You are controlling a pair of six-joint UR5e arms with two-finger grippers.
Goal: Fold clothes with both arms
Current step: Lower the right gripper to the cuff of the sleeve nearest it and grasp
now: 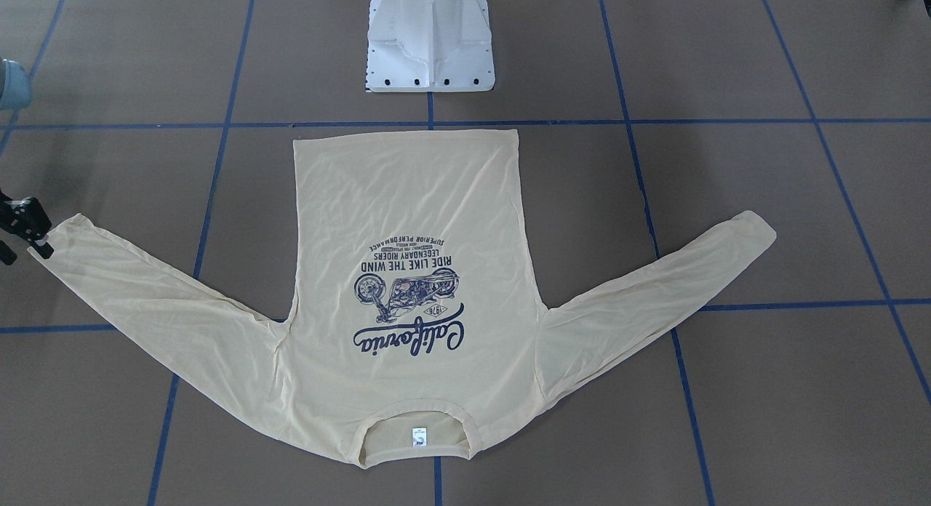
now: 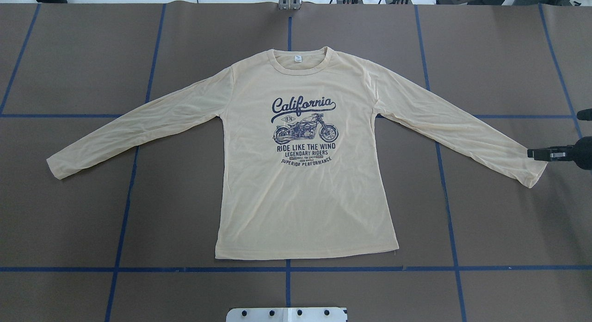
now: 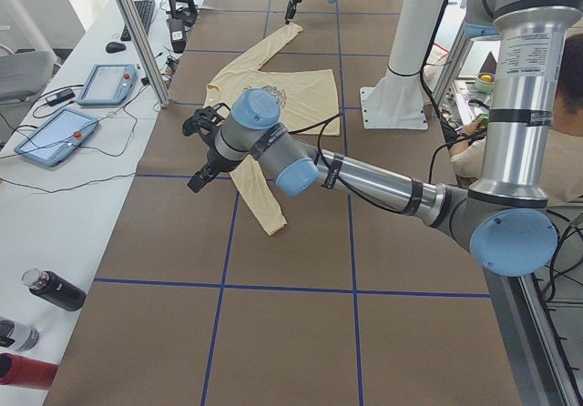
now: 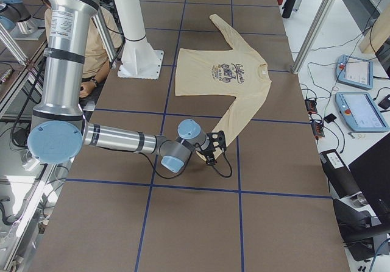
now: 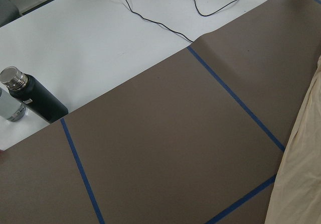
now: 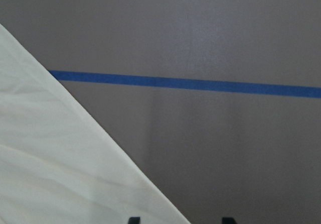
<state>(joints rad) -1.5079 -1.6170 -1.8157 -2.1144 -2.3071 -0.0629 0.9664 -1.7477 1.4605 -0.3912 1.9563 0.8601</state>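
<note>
The cream-yellow long-sleeved shirt (image 2: 305, 174) lies flat and print-up on the brown table, sleeves spread out to both sides, neck tag (image 2: 298, 58) at the far edge. My right gripper (image 2: 539, 153) hovers at the cuff of one sleeve (image 1: 54, 237). In the right wrist view its two fingertips (image 6: 133, 219) stand apart, with the sleeve edge (image 6: 75, 174) between them, so it is open. My left gripper (image 3: 202, 147) shows only in the exterior left view, raised above the other sleeve (image 3: 255, 197). I cannot tell whether it is open or shut.
The white pedestal base (image 1: 430, 41) stands behind the shirt's hem. Blue tape lines (image 2: 286, 269) grid the table. Bottles (image 5: 30, 98) and teach pendants (image 3: 109, 83) lie on the white side bench. A person (image 4: 97, 34) sits behind the base.
</note>
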